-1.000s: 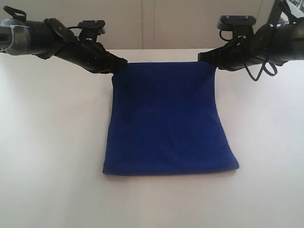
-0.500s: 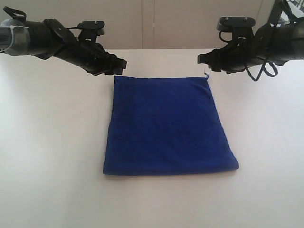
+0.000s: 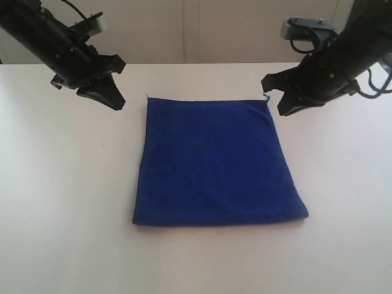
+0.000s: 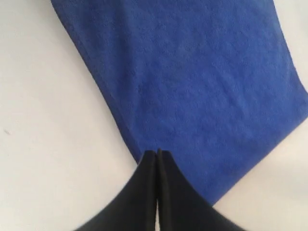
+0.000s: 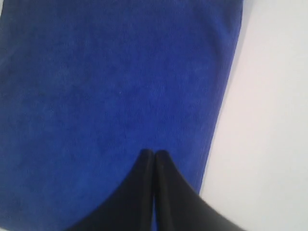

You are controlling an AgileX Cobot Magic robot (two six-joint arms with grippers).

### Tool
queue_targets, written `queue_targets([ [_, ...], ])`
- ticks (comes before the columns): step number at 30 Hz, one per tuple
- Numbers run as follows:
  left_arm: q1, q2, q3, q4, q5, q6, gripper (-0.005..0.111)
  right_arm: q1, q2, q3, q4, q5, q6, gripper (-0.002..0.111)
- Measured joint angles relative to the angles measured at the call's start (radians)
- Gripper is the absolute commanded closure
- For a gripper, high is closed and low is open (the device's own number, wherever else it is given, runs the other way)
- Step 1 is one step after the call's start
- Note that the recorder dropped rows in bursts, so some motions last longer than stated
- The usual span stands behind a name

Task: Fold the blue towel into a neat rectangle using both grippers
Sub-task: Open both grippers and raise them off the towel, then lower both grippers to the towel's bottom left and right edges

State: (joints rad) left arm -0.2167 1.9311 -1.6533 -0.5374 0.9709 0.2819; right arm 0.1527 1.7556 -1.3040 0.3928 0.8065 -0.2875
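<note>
The blue towel (image 3: 214,159) lies flat on the white table (image 3: 67,202) as a roughly square folded piece, and no gripper is touching it. A small blue loop sticks up at its far right corner. My left gripper (image 3: 115,100) hovers off the towel's far left corner, shut and empty. In the left wrist view its tips (image 4: 157,153) are pressed together above the towel (image 4: 202,82). My right gripper (image 3: 277,101) hangs beside the far right corner, also shut and empty. The right wrist view has its closed tips (image 5: 154,154) over the towel (image 5: 110,82).
Bare white table surrounds the towel on all sides. A pale wall (image 3: 196,30) stands behind the table's far edge. Black cables (image 3: 373,86) hang from the right arm.
Both grippers let go of the towel's far edge, which dropped flat onto the table. The arms then rose and drew back, the left one clearly further outward.
</note>
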Motion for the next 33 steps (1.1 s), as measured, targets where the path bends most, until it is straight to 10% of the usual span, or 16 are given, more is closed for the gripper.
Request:
queue_targets([
  [19,-0.266,-0.257,0.514,0.094,-0.317,-0.139,0.107,0.003,-0.247,0.422,-0.006,-0.05,0.026,0.108],
  [33,-0.301,-0.168,0.585,0.088,-0.554,-0.224,0.107,0.067,-0.099,0.469,-0.004,-0.219,0.049,0.108],
])
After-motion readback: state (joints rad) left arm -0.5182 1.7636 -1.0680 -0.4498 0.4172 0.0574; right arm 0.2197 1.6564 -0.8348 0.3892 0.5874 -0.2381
